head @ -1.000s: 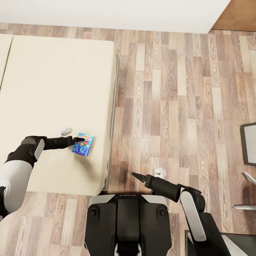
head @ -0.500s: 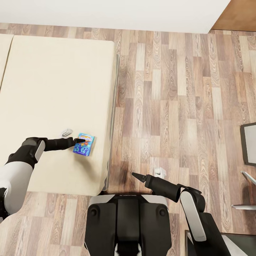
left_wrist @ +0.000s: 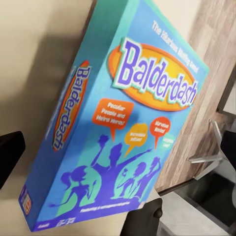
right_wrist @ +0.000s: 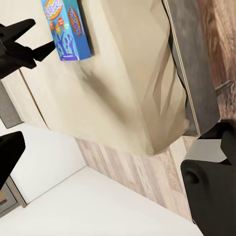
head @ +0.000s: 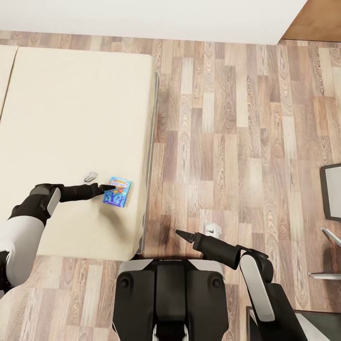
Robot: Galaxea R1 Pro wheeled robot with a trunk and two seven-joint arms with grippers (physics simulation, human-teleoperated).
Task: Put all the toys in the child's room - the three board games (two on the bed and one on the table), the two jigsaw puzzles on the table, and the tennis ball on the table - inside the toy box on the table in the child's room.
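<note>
A small blue board game (head: 117, 192) with "Balderdash" on its cover (left_wrist: 123, 128) lies flat on the bed (head: 71, 118), close to the mattress's right edge. My left gripper (head: 110, 188) reaches across the mattress to the box's left side, fingers spread open. In the right wrist view one fingertip (right_wrist: 49, 47) touches the box (right_wrist: 66, 29). My right gripper (head: 182, 234) hangs open over the wood floor in front of my base, holding nothing. The table, toy box, puzzles and tennis ball are out of view.
The small grey object (head: 89, 176) just left of the box is my left arm's wrist camera. The bed's dark grey frame (head: 148, 166) borders wood-plank floor (head: 227, 142). A dark-framed piece of furniture (head: 331, 192) and thin metal legs (head: 327, 255) stand at the right.
The blue game box has slid a little to the right toward the bed's edge, with my left gripper following it. The right arm has not moved.
</note>
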